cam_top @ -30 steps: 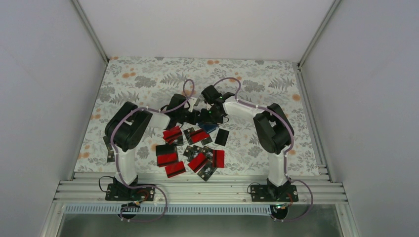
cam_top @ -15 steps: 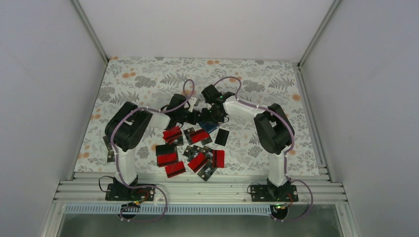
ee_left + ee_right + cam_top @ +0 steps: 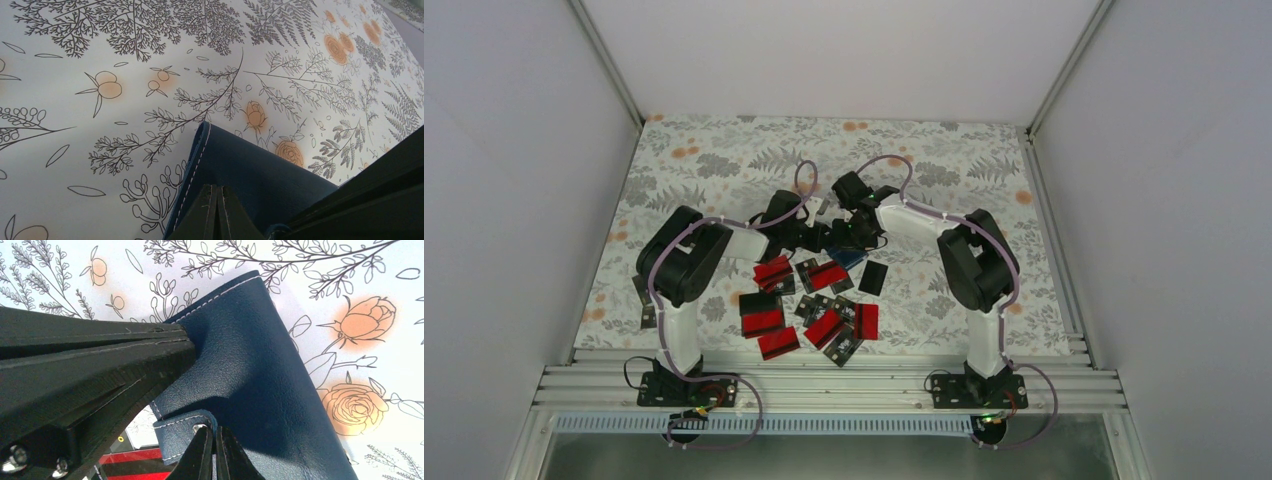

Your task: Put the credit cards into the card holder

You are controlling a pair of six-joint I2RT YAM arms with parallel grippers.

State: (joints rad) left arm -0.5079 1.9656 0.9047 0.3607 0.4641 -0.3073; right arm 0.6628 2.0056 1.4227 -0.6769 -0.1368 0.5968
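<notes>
No shift — left pincer (image 3: 216, 194), right pincer (image 3: 215, 434) tight on grainy card holder (image 3: 260, 365)

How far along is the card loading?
Done: nothing visible; the credit cards lie scattered on the table. In hand: left hand presses on the card holder's face, right hand pinches its snap tab. Left: open it, load every card.

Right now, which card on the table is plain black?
The black card, lying by itself at the right edge of the pile; another lies at the left of the pile, partly under a red one.
</notes>
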